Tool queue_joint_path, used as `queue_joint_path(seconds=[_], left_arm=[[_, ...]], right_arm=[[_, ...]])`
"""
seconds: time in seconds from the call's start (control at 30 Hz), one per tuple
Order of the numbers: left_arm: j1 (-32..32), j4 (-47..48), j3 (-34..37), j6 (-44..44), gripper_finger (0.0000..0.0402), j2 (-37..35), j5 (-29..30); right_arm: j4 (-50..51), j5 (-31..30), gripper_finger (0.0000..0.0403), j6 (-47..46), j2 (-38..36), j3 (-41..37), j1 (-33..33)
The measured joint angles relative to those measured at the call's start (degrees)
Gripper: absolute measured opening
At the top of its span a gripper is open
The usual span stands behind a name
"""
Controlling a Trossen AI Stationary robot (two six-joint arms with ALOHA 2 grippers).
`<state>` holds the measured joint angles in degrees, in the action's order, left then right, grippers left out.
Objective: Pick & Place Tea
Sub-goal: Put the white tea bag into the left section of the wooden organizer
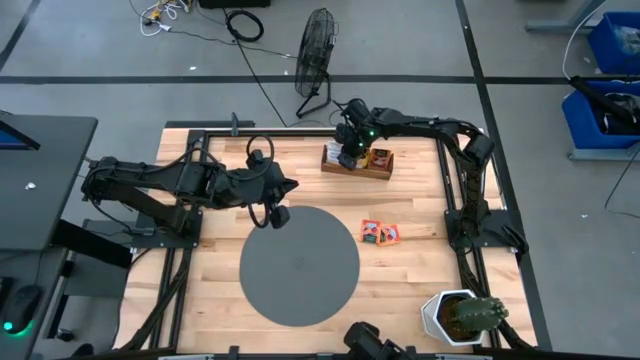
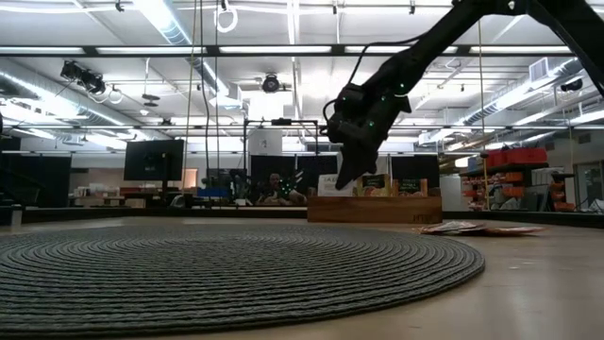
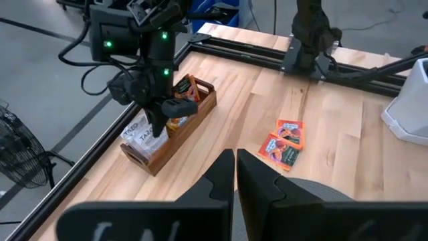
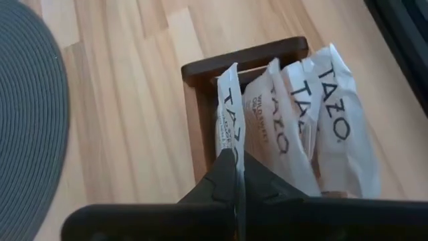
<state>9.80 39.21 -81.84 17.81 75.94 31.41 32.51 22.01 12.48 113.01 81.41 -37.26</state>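
Observation:
A wooden box (image 1: 357,163) at the table's far side holds upright tea packets, white ones (image 4: 328,114) and orange ones (image 3: 187,87). Two orange tea packets (image 1: 380,233) lie flat on the wood, just right of the grey disc (image 1: 300,265). My right gripper (image 4: 234,161) is shut and points steeply down into the box's left end, its tips at the leftmost white packet (image 4: 227,107). My left gripper (image 1: 278,214) hangs shut above the disc's far left rim and holds nothing. My right gripper comes from above, slanting down, and its shut fingertips (image 4: 227,164) meet the upper edge of the leftmost white packet (image 4: 229,137), which stands in the box. The fingers hide that spot, so I cannot tell whether they pinch the edge or only touch it.
A cactus in a white pot (image 1: 462,317) stands at the near right corner. Black frame rails (image 1: 455,190) run along the table's far and right sides. Bare wood lies between the box and the disc.

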Motion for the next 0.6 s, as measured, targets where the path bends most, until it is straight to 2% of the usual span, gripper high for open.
queue_joint_path(seconds=[0.27, 0.6], left_arm=[[0.0, 0.0, 0.0, 1.1, 0.0018, 0.0, 0.1], [0.0, 0.0, 0.0, 1.1, 0.0018, 0.0, 0.1]], right_arm=[[-2.3, -0.1, 0.0032, 0.0, 0.0, -0.2, 0.0], [2.5, -0.6, 0.0113, 0.0, -0.2, 1.5, 0.0]])
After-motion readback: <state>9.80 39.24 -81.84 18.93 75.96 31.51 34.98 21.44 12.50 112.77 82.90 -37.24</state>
